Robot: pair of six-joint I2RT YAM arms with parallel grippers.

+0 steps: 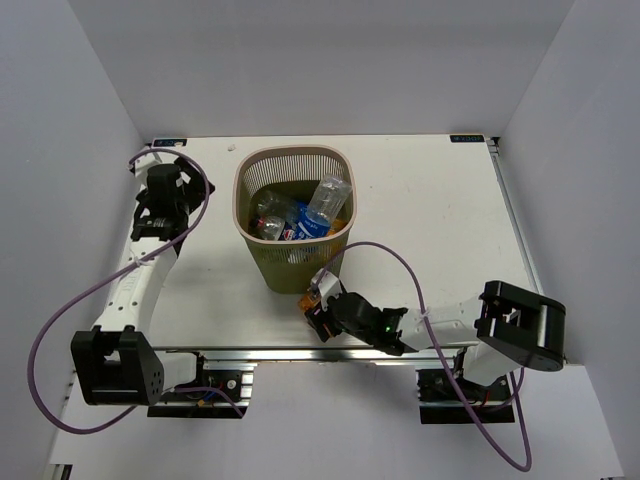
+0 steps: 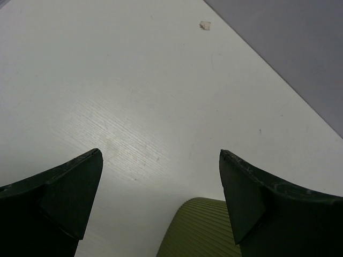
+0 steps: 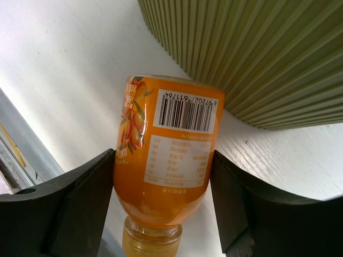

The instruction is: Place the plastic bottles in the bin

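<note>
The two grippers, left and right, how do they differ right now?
The left gripper is open and holds nothing; the right gripper is shut on an orange bottle. In the top view the left gripper hangs over the table to the left of the bin; the right gripper is at the bin's near side, by the table's near edge. Both are dark, and both wrist views show the bin's ribbed wall.

The right gripper [image 1: 317, 306] sits low over the table [image 1: 430, 200] with an orange bottle [image 1: 310, 296] pinched at its tip, only a sliver of it showing. Just ahead of this gripper stands the bin [image 1: 300, 268], with several plastic bottles [image 1: 272, 222] lying inside and a blue-labelled bottle [image 1: 322, 205] uppermost. The bin stands well to the right of the left gripper [image 1: 165, 195].
</note>
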